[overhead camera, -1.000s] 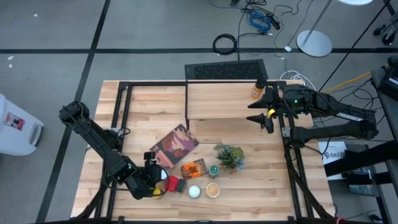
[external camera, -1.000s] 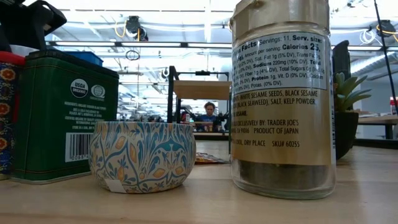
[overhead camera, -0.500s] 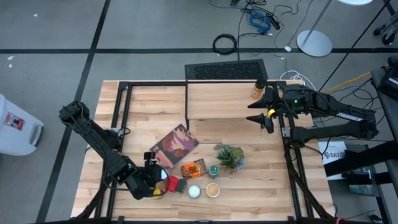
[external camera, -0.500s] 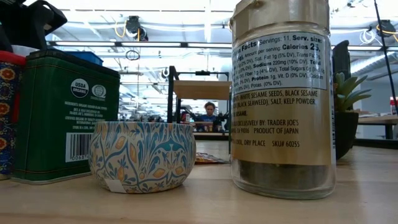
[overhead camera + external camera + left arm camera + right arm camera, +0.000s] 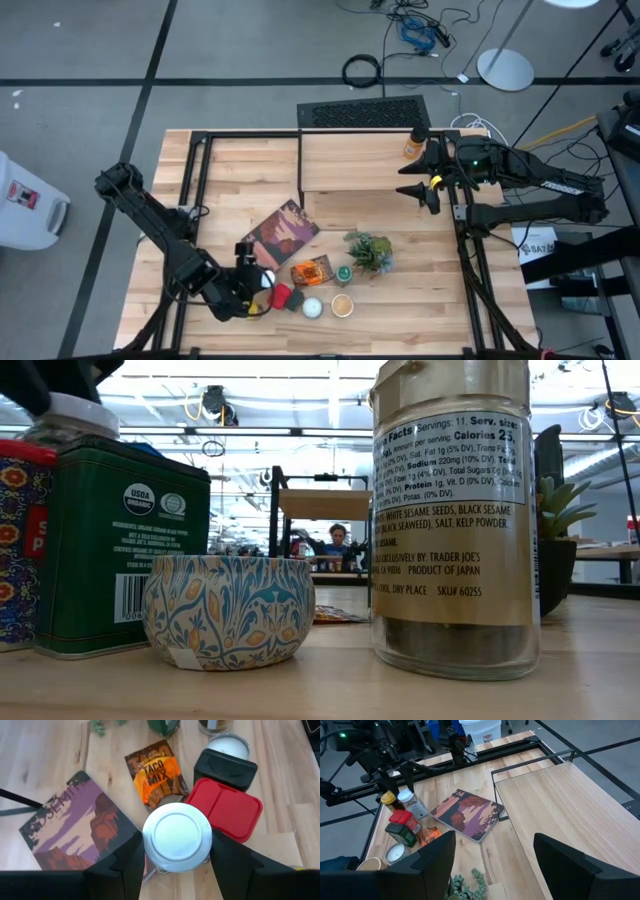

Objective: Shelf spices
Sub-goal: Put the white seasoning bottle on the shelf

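My left gripper (image 5: 177,870) is near the table's front left, shut on a clear spice jar with a white lid (image 5: 177,836) (image 5: 414,802). Beside it stand a red tin (image 5: 225,809), a dark green tin (image 5: 225,767) and a yellow-topped jar (image 5: 387,799). An orange taco-mix packet (image 5: 155,772) lies flat. The light-wood shelf (image 5: 355,160) carries an orange jar (image 5: 412,147) at its far right corner. My right gripper (image 5: 495,870) hangs open over the shelf's right end, with nothing between its fingers. My left gripper pinches the white-lidded jar between its two fingers, which flank the jar's body just under the lid (image 5: 150,862). The fingers come slanting down from the table's left. The jar stays upright, its lid (image 5: 70,410) above the green tin's top; its base is hidden.
A maroon picture book (image 5: 280,235) lies left of centre and a potted plant (image 5: 370,250) right of it. A white round tin (image 5: 312,307), a tan-lidded jar (image 5: 342,305) and a green-lidded jar (image 5: 344,272) stand near the front edge. Black frame rails (image 5: 190,200) run along the sides.
My left gripper has risen a little with the white-lidded jar, whose lid now shows above the green tin in the low view. The green tin and the red tin have slid slightly toward the table's right.
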Motion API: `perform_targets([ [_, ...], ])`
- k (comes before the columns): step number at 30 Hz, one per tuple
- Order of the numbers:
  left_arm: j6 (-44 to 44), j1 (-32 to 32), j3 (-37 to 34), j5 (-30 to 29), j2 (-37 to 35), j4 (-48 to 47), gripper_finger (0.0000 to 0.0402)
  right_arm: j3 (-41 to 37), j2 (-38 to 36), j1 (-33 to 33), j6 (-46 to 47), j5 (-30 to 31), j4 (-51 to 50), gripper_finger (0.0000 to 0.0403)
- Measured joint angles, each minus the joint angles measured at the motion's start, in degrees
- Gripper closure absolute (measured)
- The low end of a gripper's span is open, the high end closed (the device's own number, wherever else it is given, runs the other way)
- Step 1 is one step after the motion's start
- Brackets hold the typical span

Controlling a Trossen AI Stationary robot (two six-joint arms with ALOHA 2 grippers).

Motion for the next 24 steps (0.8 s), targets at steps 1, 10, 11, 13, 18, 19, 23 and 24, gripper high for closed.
perform_targets([
  [1, 0.37, 0.2, 0.36, -0.27, -0.01, -0.58, 0.0207, 0.0, 0.0, 0.02, 0.0, -0.02, 0.0, 0.0145],
  [10, 5.57, 2.18, 4.81, -2.52, -0.07, -5.07, 0.0207, 0.0, 0.02, 0.0, 0.0, 0.0, 0.0, 0.0145],
  [11, 6.24, 2.48, 5.35, -2.82, -0.07, -5.25, 0.0207, 0.0, 0.02, 0.0, 0.0, 0.0, 0.0, 0.0145],
  [13, 7.9, 3.1, 6.27, -3.32, -0.09, -5.28, 0.0207, 0.0, 0.02, 0.0, 0.0, 0.0, 0.0, 0.0145],
  [18, 12.35, 4.9, 8.4, -5.13, -0.09, -5.3, 0.0208, 0.0, 0.02, 0.0, 0.0, 0.0, -0.06, 0.0145],
  [19, 13.3, 5.33, 8.85, -5.52, -0.09, -5.34, 0.0208, 0.0, 0.02, 0.0, 0.0, 0.0, -0.1, 0.0145],
  [23, 16.98, 7.14, 11.02, -7.11, -0.13, -5.1, 0.0219, 0.0, 0.02, 0.0, 0.0, 0.0, -0.41, 0.0145],
  [24, 17.95, 7.61, 11.55, -7.23, -0.13, -5.14, 0.0226, 0.0, 0.02, 0.0, 0.0, 0.0, -0.46, 0.0145],
])
